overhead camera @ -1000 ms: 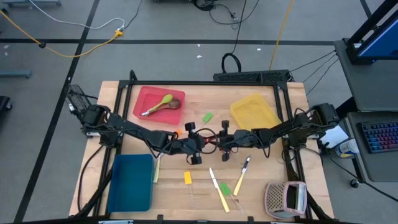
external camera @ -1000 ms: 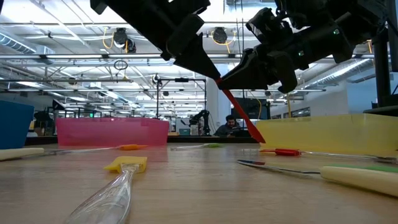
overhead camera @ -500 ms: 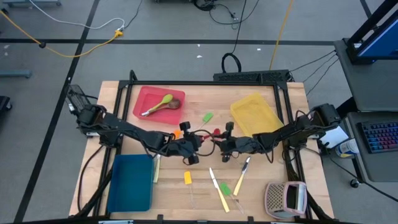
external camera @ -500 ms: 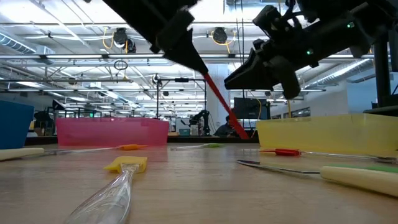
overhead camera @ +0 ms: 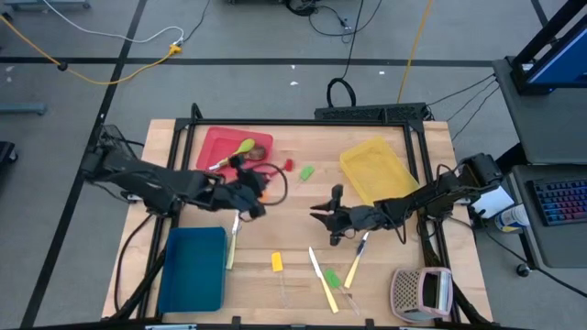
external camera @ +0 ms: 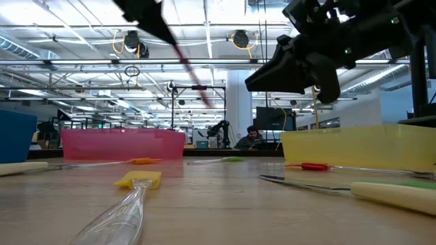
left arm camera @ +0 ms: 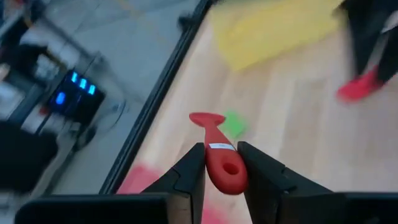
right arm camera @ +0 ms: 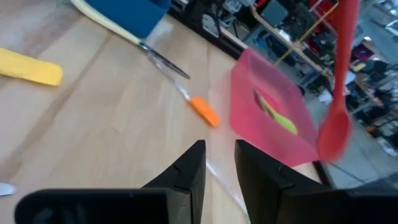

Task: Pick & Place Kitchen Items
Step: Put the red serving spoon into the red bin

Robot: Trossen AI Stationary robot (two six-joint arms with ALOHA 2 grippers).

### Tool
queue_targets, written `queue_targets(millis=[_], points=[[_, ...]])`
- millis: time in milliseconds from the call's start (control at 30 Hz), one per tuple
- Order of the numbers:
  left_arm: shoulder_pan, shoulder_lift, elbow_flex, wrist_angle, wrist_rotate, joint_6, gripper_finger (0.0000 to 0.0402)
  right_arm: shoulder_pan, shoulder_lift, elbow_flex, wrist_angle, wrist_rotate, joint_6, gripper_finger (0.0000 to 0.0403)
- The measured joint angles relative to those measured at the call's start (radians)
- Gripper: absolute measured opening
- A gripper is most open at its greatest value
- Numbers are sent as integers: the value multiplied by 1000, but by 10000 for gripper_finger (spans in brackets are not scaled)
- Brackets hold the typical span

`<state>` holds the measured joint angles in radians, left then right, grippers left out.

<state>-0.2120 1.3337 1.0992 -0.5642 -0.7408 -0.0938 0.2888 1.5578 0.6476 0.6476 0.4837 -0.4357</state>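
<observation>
On the wooden table point(overhead camera: 293, 197), left tool point(left arm camera: 222, 163) clamping red spoon point(left arm camera: 219, 155); right tool point(right arm camera: 219, 163) empty, fingers narrowly apart.

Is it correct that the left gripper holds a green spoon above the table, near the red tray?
Not quite. The left wrist view shows the left gripper shut on a red spoon, not a green one. The rest holds: in the high view it is above the table, beside the red tray.

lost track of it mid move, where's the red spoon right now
The red spoon is off the table, clamped in the left tool; in the high view it sits left of centre, beside the red tray.
</observation>
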Motion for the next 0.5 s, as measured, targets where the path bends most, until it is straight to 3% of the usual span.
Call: queue_targets(millis=[300, 500], points=[[149, -94, -1, -496, -7, -268, 91, -1, 0, 0, -8, -17, 27, 77], [257, -95, -43, -440, 111, -279, 92, -2, 0, 0, -8, -79, 26, 77]])
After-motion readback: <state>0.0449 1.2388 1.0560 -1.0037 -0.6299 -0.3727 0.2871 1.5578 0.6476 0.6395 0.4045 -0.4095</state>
